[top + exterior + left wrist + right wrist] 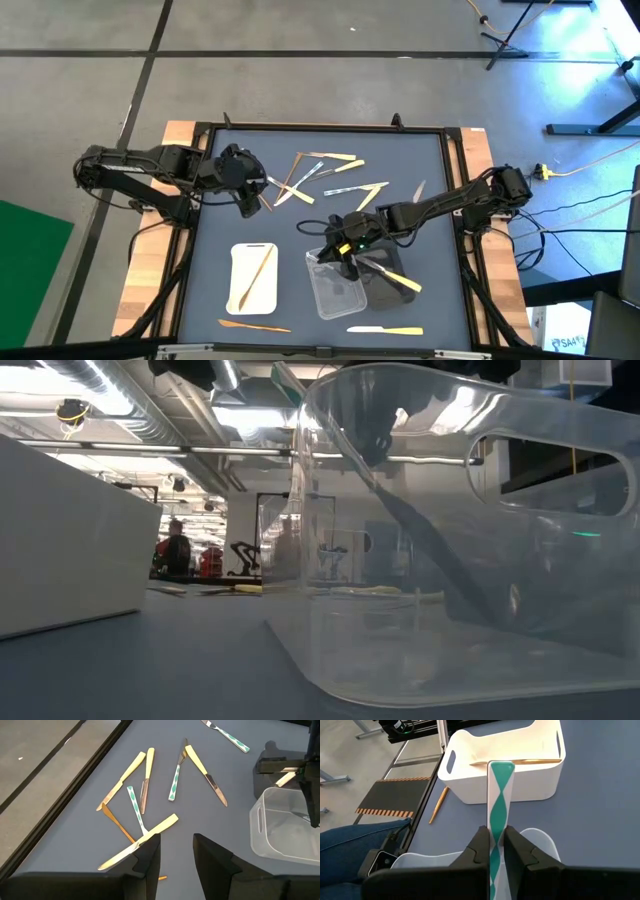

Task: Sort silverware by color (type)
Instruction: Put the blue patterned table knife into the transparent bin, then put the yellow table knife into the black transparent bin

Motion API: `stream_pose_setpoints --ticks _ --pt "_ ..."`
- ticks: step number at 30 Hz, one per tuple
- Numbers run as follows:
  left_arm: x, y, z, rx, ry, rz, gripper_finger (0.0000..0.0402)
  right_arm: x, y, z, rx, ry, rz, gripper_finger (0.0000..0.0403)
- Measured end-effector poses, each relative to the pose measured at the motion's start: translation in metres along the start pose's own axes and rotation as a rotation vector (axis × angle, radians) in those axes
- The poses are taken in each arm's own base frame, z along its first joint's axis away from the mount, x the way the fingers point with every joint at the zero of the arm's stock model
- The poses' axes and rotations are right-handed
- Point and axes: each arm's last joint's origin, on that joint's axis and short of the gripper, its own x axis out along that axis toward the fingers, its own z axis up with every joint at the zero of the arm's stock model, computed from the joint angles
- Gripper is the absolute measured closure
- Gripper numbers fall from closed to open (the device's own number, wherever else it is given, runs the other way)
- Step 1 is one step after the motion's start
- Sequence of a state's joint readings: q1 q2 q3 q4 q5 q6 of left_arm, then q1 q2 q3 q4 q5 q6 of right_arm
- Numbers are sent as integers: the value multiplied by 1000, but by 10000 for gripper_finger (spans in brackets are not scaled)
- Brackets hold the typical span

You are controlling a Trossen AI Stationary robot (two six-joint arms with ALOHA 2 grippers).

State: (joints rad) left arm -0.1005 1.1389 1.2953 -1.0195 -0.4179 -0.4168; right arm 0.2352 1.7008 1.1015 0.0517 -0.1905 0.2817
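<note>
Your right gripper is clenched on a flat green-and-white patterned utensil, a thin strip with a wavy teal print, squared-off end pointing away from the fingers. It sits over the clear tray, a glossy see-through plastic tub with rounded corners and a cut-out handle slot (in the low view its wall fills most of the picture, with the utensil seen as a dark slanted streak through it). Your left gripper is released, jaws apart with nothing between them, hovering above the loose pile on the matte grey-blue mat. That pile holds pale yellow-handled knives with coppery blades, two more green-patterned pieces and a thin brown wooden one, several crossing and touching. Another green-patterned piece lies apart from the pile. The white tray, opaque, smooth, rounded rectangle with slot handles, has one slim wooden utensil lying inside. A wooden stick lies on the mat just beside it. A yellow-handled knife rests across the dark tray beside the clear one.
</note>
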Motion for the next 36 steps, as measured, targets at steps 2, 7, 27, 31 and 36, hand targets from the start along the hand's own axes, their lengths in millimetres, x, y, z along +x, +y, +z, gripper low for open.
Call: stream_pose_setpoints --ticks 2,7,27,31,36 --pt "0 0 0 0 0 0 292 0 0 0 0 0 0 377" --pt "0 0 0 0 0 0 292 0 0 0 0 0 -5 329" --pt "0 0 0 0 0 0 292 0 0 0 0 2 1 291" --pt "0 0 0 0 0 0 292 0 0 0 0 2 1 291" --pt "0 0 0 0 0 0 292 -2 1 1 -1 -2 3 292"
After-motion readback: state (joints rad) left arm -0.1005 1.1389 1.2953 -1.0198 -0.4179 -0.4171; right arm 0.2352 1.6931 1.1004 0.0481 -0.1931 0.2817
